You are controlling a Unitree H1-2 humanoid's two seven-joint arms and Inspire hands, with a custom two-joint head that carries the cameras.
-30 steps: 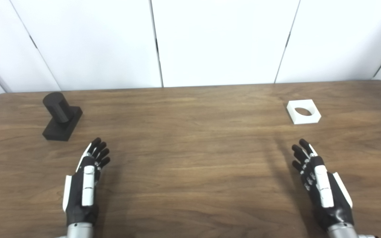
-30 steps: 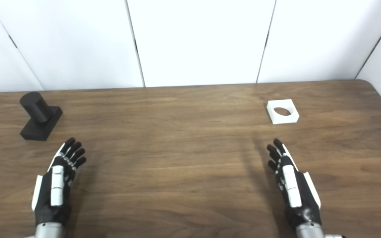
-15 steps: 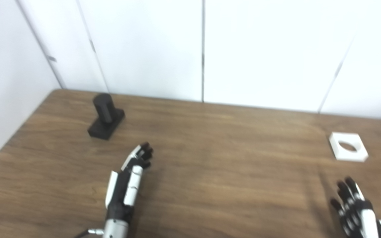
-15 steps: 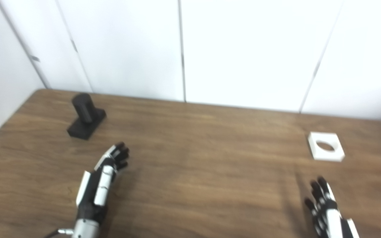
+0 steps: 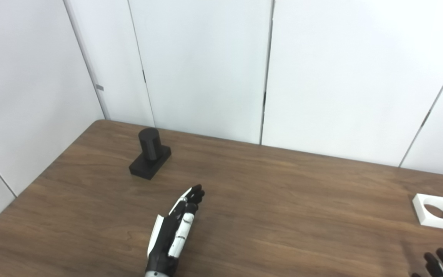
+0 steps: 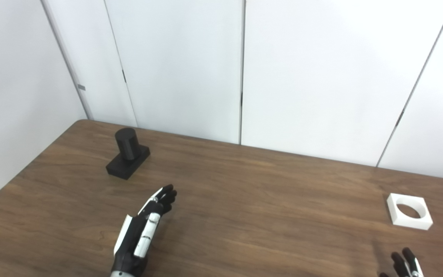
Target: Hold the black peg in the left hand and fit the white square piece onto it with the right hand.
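Left eye view: The left hand [image 5: 173, 234] is extended flat above the table [image 5: 283, 200], fingers straight and held close side by side, pointing away and slightly to the right. It holds nothing and touches no object. Its shell is black with white plates along the back and the outer edge. The right hand [image 5: 438, 263] appears only as a few dark fingertips at the lower right corner; the fingertips stand slightly apart, but whether the hand is open or closed cannot be told. The black peg [image 5: 150, 153] is a matte cylinder standing upright on a rectangular black base, resting on the table beyond the left hand and to its left, well apart from it. The white square piece [image 5: 436, 211] is a flat, smooth block with a round hole through its centre, lying flat near the right edge, beyond the right fingertips and clear of them. The table has a brown wood-grain surface with rounded far corners; white wall panels [image 5: 206, 69] with dark seams stand behind it.

Right eye view: The left hand [image 6: 142, 234] shows the same flat, empty pose. The black peg [image 6: 128, 153] stands upright, apart from it. The white square piece [image 6: 409, 211] lies flat and untouched. Only the tips of the right hand [image 6: 406, 263] are visible at the bottom edge
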